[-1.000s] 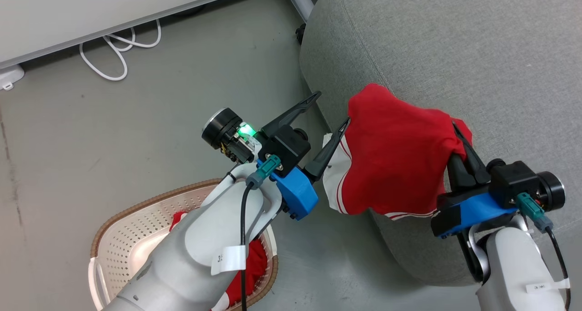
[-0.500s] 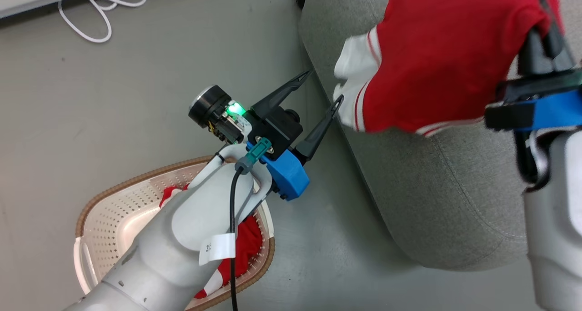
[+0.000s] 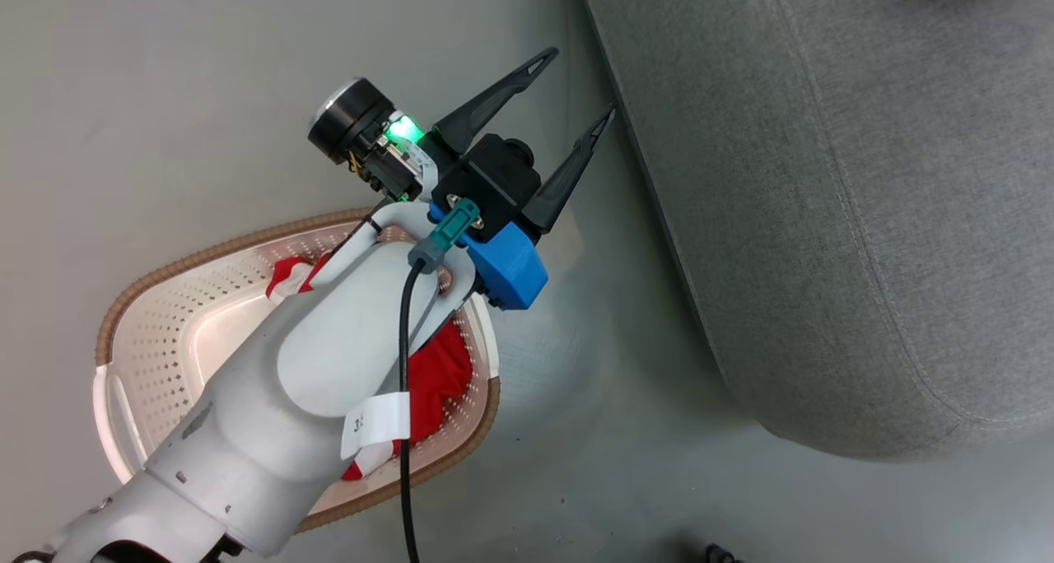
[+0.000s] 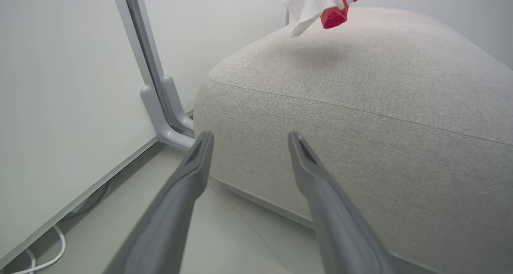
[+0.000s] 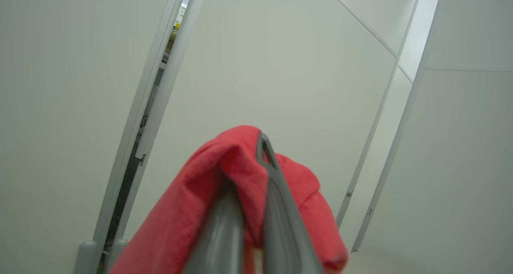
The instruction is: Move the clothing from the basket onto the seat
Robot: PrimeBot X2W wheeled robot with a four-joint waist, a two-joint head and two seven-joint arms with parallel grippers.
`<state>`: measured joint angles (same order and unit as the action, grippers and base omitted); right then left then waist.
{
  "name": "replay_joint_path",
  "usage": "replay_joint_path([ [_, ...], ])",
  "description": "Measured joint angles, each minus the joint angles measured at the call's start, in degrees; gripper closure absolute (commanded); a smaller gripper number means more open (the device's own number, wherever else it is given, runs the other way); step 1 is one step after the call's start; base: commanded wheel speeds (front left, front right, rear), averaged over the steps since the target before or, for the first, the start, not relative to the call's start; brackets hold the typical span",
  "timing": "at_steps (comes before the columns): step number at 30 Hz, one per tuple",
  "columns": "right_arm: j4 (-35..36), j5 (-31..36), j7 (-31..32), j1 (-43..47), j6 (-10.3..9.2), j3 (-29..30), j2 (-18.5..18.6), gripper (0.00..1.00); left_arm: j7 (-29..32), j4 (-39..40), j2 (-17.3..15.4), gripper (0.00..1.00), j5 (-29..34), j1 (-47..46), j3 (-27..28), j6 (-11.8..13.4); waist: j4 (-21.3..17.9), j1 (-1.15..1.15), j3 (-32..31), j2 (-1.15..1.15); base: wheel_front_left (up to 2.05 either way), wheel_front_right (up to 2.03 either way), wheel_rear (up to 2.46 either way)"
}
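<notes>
We see two pieces of clothing, both of bright red soft cloth with white stripes and white trim. One red garment (image 5: 192,194) is draped over the right pincer (image 5: 246,158). Its two fingers (image 5: 276,210) are pressed together on a fold of the cloth, which covers one fingertip and falls down on both sides.

In the left wrist view a white-and-red corner of this garment hangs over the top of the seat (image 4: 360,85), near its far edge, with a soft shadow under it. Whether it touches the seat we cannot tell.

The second garment (image 3: 436,374) lies crumpled in the basket (image 3: 156,275), at the end nearest the seat, partly hidden under the left forearm (image 3: 329,357).

The left pincer (image 3: 578,82) is spread wide and holds nothing. It hovers above the floor (image 3: 165,94), between the basket's rim and the seat's side edge, with one fingertip just beside the seat.
</notes>
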<state>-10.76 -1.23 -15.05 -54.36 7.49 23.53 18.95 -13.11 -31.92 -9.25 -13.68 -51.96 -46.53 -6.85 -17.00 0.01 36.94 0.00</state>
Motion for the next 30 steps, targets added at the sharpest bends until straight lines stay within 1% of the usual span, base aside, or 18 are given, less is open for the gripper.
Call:
replay_joint_path([
  [5, -5.22, -0.31, 0.01, -0.93, 0.00, 3.78, 3.20, 1.00, 0.68, 1.27, -0.70, 0.00, 0.20, -1.37, -0.26, 0.08, 0.46, 0.00, 3.20, 0.00, 0.00, 0.00, 0.00],
  [10, -11.78, 0.32, 0.01, -0.85, 0.00, 6.10, 4.01, 1.00, 1.00, 2.27, -1.21, 0.00, 0.42, -2.39, -0.41, 0.10, 0.83, 0.00, 5.74, 0.00, 0.00, 0.00, 0.00],
  [16, -16.39, 0.51, 0.01, 1.01, 0.00, 7.12, 2.56, 1.00, 1.41, 2.81, -1.67, 0.00, 0.41, -2.71, -0.66, 0.27, 0.85, 0.00, 7.27, 0.00, 0.00, 0.00, 0.00],
  [30, -23.93, 1.54, 0.01, 7.00, 0.00, 7.83, -3.10, 1.00, 1.85, 3.48, -2.35, 0.00, -0.05, -3.43, -1.25, 0.76, 0.90, 0.00, 7.75, 0.00, 0.00, 0.00, 0.00],
])
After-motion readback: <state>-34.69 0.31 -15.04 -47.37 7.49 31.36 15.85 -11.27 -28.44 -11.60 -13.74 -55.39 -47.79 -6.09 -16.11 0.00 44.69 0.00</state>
